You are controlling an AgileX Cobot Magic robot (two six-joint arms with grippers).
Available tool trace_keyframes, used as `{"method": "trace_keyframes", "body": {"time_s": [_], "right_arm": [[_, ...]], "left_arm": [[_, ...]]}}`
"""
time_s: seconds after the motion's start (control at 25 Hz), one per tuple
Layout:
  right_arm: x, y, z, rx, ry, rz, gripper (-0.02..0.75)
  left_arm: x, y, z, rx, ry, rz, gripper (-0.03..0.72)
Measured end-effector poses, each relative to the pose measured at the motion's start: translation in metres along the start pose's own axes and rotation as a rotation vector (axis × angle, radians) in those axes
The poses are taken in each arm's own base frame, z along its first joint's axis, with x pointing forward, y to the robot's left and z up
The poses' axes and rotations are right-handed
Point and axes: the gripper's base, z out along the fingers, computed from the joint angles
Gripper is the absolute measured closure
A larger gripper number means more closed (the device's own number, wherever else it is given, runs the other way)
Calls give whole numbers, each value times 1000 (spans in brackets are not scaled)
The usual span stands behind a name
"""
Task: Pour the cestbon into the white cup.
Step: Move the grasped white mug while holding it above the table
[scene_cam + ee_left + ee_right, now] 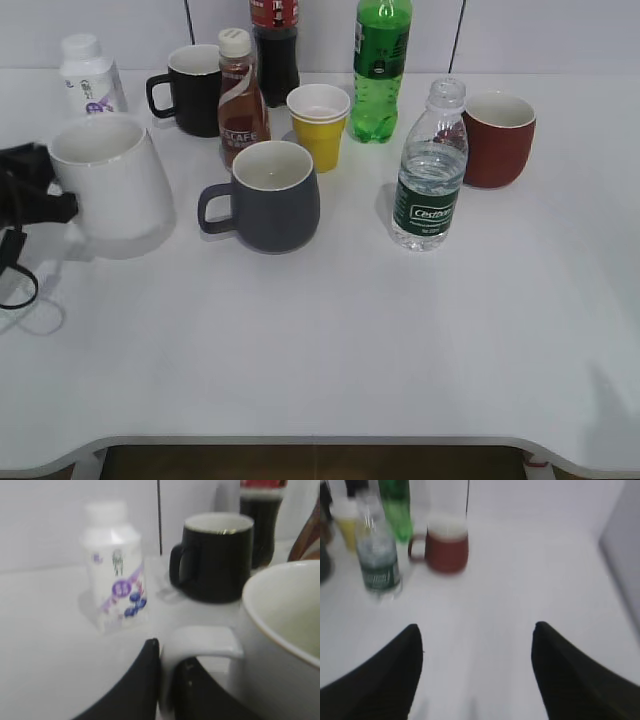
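The cestbon bottle (431,168) stands upright right of centre, clear with a dark green label; it also shows in the right wrist view (376,555) at the upper left. The white cup (108,182) sits at the left, slightly tilted. My left gripper (45,205) is shut on the white cup's handle (200,645), with the fingers (167,672) on either side of it. My right gripper (476,630) is open and empty, above bare table to the right of the bottle; it is out of the exterior view.
A grey mug (270,195) stands mid-table. Behind are a black mug (190,90), a Nescafe bottle (240,100), a yellow paper cup (320,125), a green soda bottle (380,70), a dark cola bottle (275,45), a red-brown mug (498,138) and a small white blueberry bottle (88,75).
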Motion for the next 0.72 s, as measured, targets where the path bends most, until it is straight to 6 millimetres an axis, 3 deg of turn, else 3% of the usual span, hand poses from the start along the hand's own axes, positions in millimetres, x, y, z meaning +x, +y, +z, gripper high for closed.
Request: {"method": "trace_keyframes", "body": {"time_s": [0.12, 0.32, 0.56, 0.72], "right_arm": [[-23, -3, 22, -3, -127, -98, 235], [-51, -8, 61, -30, -252, 17, 235], [-40, -6, 102, -102, -152, 231, 235], [-17, 6, 111, -210, -134, 288, 236]], "left_arm": [[-12, -3, -6, 20, -42, 18, 649], [-27, -8, -18, 55, -89, 46, 648], [-40, -15, -27, 122, -136, 95, 648], [-41, -18, -28, 146, -123, 113, 649]]}}
